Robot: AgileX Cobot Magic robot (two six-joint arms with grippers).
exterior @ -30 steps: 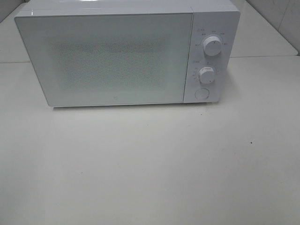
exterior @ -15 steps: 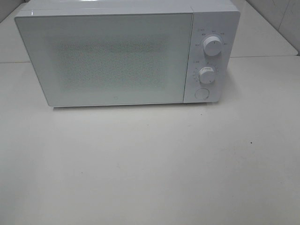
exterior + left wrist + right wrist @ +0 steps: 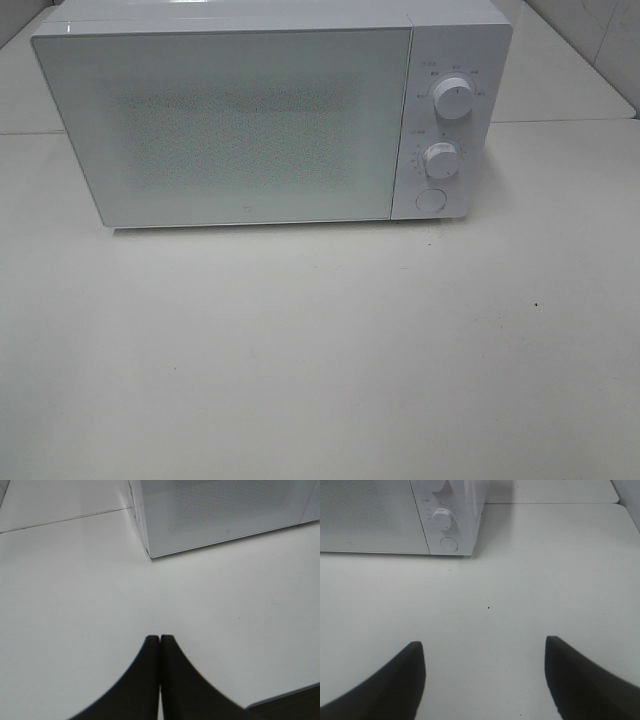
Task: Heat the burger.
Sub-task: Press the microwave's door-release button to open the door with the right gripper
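The microwave [image 3: 240, 120] was shut, burger unseen, progress left undetermined; left gripper [image 3: 159, 638] was pinched empty, right gripper [image 3: 484, 643] spread apart.

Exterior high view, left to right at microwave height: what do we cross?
Table → closed microwave door → control panel → table again.

Shut microwave [image 3: 250, 120] blocks the back; the table [image 3: 320, 360] before it offers free passage.

Microwave door [image 3: 230, 125] hides the inside; dial markings [image 3: 452, 70] are illegible.
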